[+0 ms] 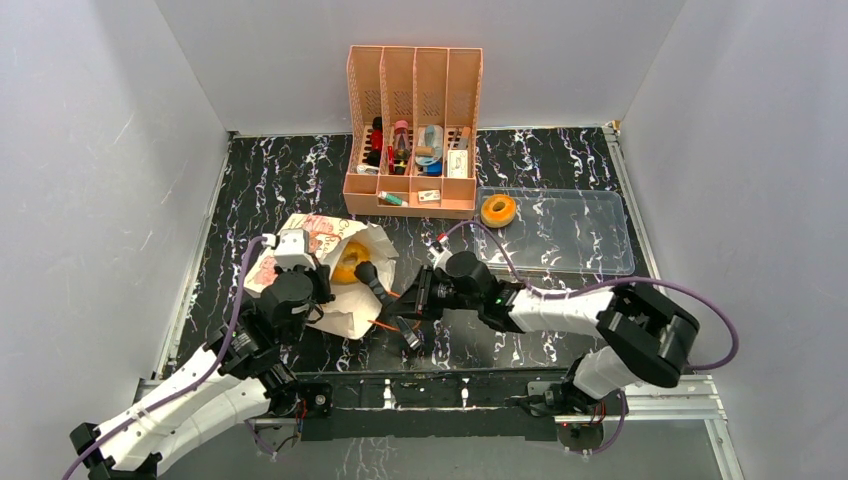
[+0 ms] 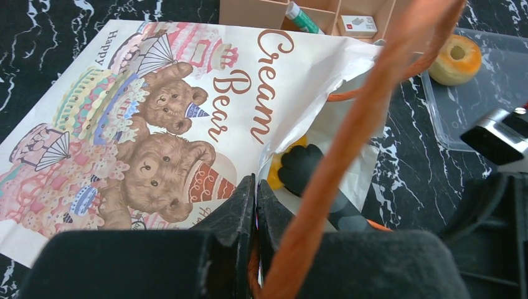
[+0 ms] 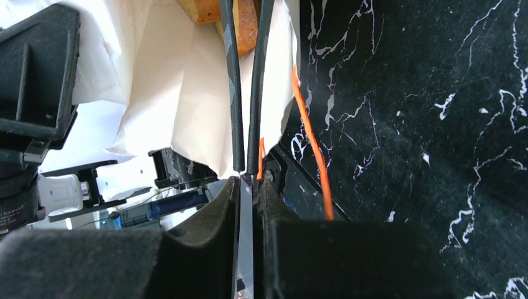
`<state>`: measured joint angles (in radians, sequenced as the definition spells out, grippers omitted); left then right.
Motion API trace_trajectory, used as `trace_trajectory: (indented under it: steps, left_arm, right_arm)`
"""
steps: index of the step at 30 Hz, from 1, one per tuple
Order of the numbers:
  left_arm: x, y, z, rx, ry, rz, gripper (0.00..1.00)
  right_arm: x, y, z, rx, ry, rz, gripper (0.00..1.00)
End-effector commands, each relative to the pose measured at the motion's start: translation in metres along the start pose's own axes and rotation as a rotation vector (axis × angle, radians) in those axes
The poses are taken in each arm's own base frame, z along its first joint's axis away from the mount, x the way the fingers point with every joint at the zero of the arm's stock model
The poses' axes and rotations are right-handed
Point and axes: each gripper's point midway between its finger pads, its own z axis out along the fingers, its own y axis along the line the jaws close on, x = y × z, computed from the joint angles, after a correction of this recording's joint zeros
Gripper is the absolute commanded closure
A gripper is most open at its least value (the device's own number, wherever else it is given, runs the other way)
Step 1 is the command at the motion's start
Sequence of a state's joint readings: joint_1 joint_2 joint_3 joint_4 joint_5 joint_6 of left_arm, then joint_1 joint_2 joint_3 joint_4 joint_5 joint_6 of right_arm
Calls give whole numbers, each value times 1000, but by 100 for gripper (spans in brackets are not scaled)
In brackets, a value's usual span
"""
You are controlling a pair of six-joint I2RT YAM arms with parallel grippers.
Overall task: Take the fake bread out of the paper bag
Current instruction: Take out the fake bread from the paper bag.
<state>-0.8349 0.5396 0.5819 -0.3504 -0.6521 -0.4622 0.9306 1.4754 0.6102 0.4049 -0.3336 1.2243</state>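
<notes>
Paper bag (image 2: 187, 93) lettered "Cream Bear", left pincer (image 2: 255, 185) tight on its paper rim, right pincer (image 3: 248, 18) nearly closed.

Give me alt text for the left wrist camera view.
Left gripper shut on the rim of a cream paper bag printed with teddy bears. In the bag's open mouth, a yellow toy bread and the black head of the right gripper's tongs show.

The paper bag (image 2: 180, 124) bears "Cream Bear" in large reddish-brown script on its printed face, running toward 6 o'clock in the left wrist view. At the face's 11 o'clock edge stands the small dark word "Happy". The label on the white box (image 2: 358, 25) in the desk organizer (image 2: 249, 9) is too small to read.
</notes>
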Motion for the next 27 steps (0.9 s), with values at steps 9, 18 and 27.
trace_trajectory:
  steps: [9, 18, 27]
  left_arm:
    - [-10, 20, -3, -106, -31, 7, 100]
    - [3, 27, 2, -166, 17, 65, 100]
    - [9, 28, 7, -198, 50, 92, 100]
  right_arm:
    - [-6, 12, -33, 48, -142, -60, 100]
    - [-8, 15, -52, 90, -213, -103, 100]
    - [-18, 28, -79, 117, -301, -121, 100]
